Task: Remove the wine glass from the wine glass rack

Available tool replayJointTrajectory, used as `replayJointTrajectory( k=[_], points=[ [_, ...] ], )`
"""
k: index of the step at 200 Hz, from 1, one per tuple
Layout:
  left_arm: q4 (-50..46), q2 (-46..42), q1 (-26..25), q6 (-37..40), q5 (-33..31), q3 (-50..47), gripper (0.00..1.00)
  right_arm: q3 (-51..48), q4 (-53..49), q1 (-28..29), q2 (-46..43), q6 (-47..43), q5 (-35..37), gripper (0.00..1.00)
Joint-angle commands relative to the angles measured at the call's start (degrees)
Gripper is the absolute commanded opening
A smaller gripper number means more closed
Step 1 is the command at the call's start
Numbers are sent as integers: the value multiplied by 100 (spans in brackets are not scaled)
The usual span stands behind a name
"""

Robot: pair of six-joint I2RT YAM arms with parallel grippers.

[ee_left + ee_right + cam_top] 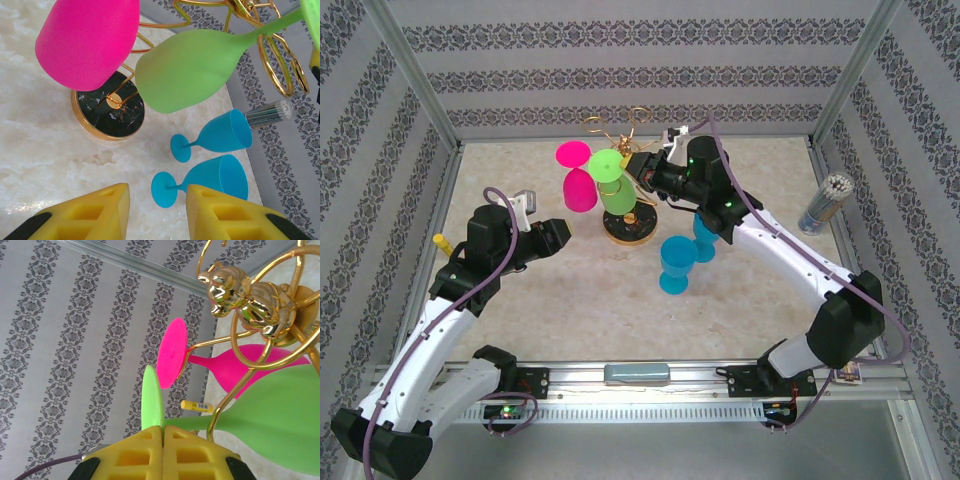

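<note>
Yellow pads of the left gripper [157, 192] stand parted and empty on the near side of the wine glass rack [628, 222], too high to steady its round base if it rocks. Beyond, the right gripper [162, 432] is clenched with no gap, its tips at the stem of the green wine glass [270, 425], which hangs bowl-down from a ring arm. Whether the stem is nipped cannot be told. Recommended: confirm the hold, then slide the foot level and outward through the ring's opening before lowering.

Obstructions: two blue glasses [677, 265] stand on the table [570, 310] just beside the base. The pink glass [250, 365] hangs close alongside.
</note>
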Motion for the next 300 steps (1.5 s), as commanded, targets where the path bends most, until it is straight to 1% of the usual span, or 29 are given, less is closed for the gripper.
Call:
replayJointTrajectory(
  k=[1, 124, 300],
  points=[
    [181, -81, 96, -33, 64, -44, 36, 233, 299, -75, 99, 109, 5, 0],
    [137, -96, 113, -27, 56, -45, 36, 513, 321, -36, 323, 93, -279, 0],
    [137, -186, 118, -114, 52, -60, 36, 507, 16, 136, 214, -119, -592, 0]
  ],
)
